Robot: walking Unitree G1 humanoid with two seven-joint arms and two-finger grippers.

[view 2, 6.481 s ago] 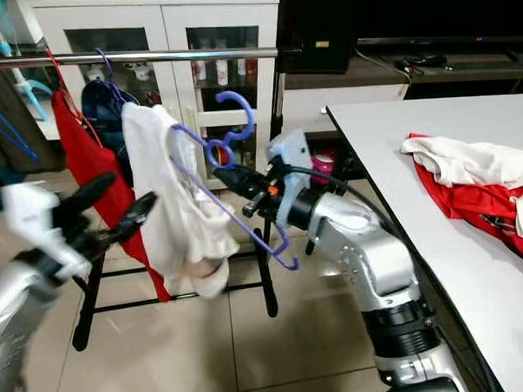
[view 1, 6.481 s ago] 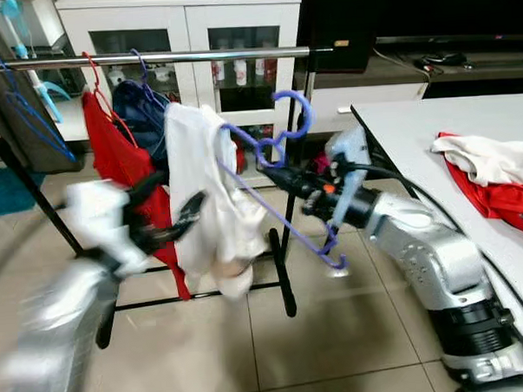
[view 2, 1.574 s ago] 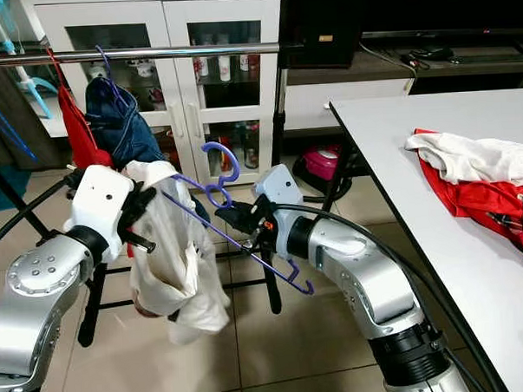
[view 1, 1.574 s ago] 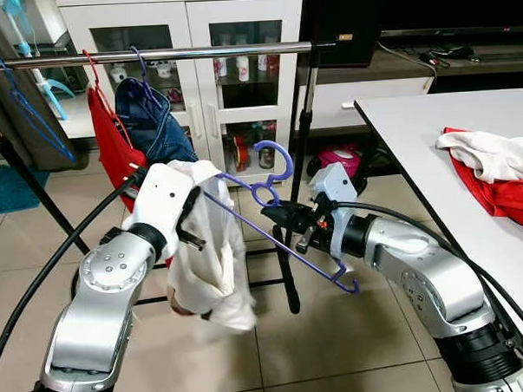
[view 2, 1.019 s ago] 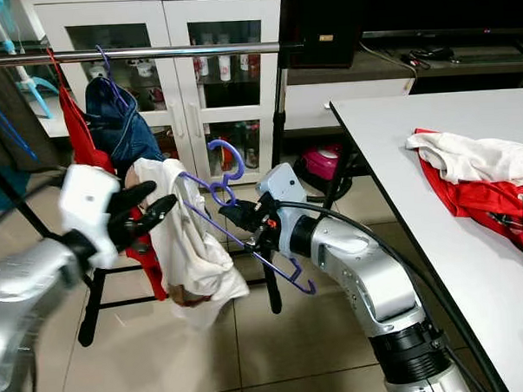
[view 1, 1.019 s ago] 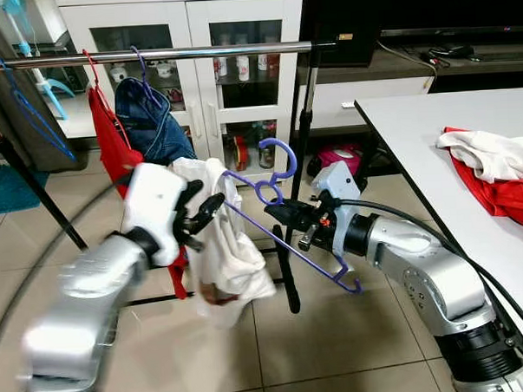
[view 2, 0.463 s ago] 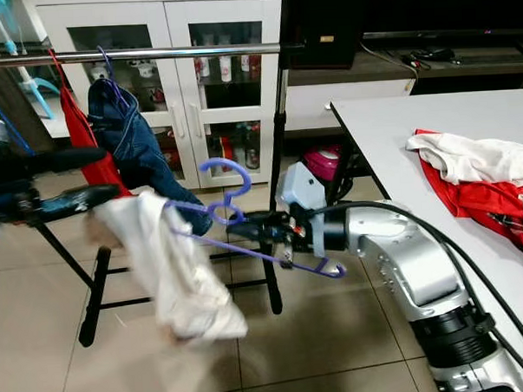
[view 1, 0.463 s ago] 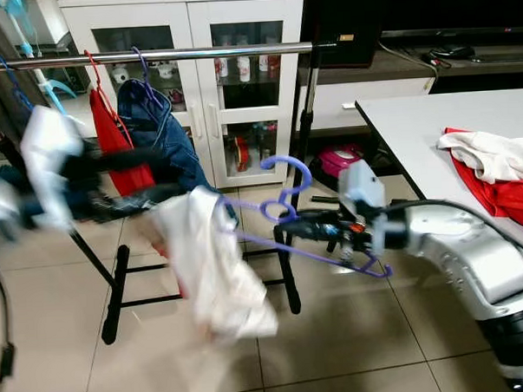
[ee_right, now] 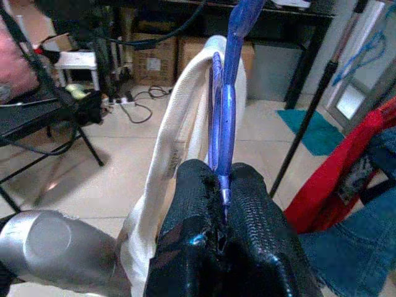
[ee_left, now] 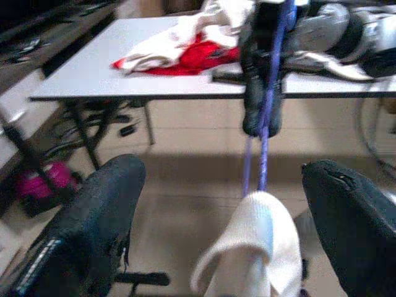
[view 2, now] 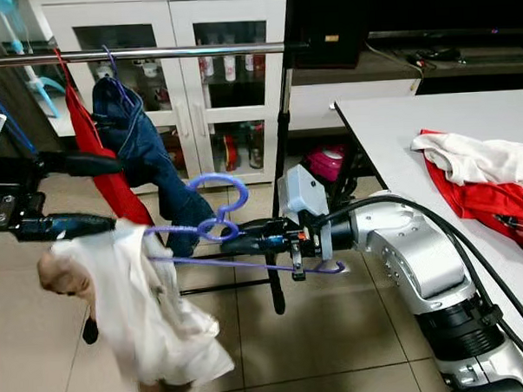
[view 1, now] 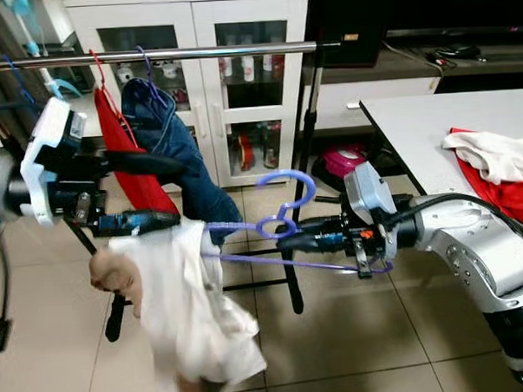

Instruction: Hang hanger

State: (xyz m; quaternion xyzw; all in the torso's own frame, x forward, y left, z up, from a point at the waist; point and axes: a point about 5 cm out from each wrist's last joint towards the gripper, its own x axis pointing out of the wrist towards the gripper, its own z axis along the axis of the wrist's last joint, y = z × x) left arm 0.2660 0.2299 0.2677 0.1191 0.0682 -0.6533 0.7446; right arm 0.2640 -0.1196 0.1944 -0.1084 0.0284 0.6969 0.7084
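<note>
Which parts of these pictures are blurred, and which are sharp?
Left eye view: the hanging white garment is smeared, while the right gripper and the purple plastic hanger are sharp. Left wrist view: the left gripper's black fingers are sharp.

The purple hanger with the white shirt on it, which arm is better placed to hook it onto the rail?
Right. The right gripper is shut on the purple hanger just below its hook. The left gripper is open beside the white shirt, holding nothing, under the rail.
</note>
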